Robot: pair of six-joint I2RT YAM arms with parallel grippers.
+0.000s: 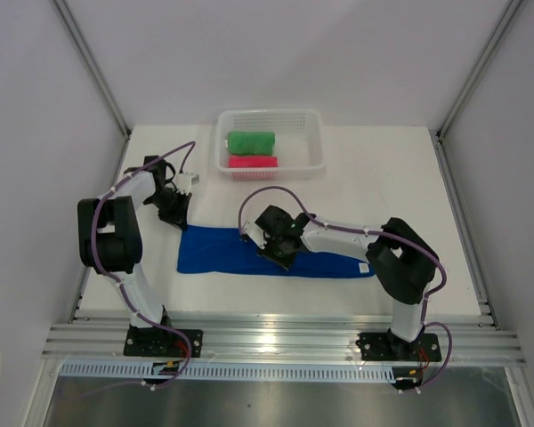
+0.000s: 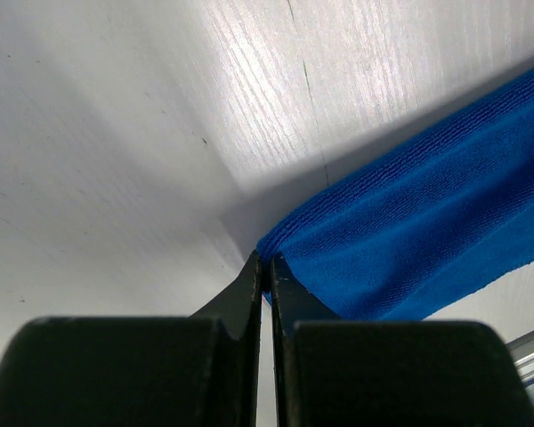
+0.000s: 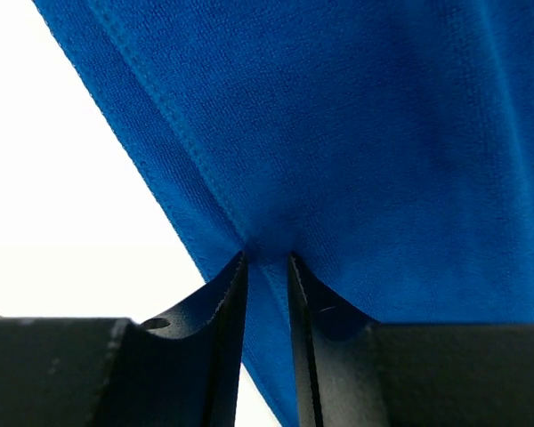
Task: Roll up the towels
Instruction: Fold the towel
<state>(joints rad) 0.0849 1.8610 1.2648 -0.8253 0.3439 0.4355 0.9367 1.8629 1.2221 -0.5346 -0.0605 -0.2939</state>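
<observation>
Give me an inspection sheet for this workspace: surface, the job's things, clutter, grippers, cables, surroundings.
Surface: white table, no spills seen, a few thin dark scratches and specks.
Job's things: blue towel lies unrolled as a flat strip near the arms; green towel and pink towel sit rolled, side by side, in the white basket.
Clutter: nothing seen.
Grippers: left gripper, jaws shut, apparently pinching the blue towel's corner; right gripper, jaws part open at a fold of the same towel.
Cables: purple cables loop along both arms, clear of the basket.
Surroundings: plain white walls; metal rail at the near edge.
</observation>
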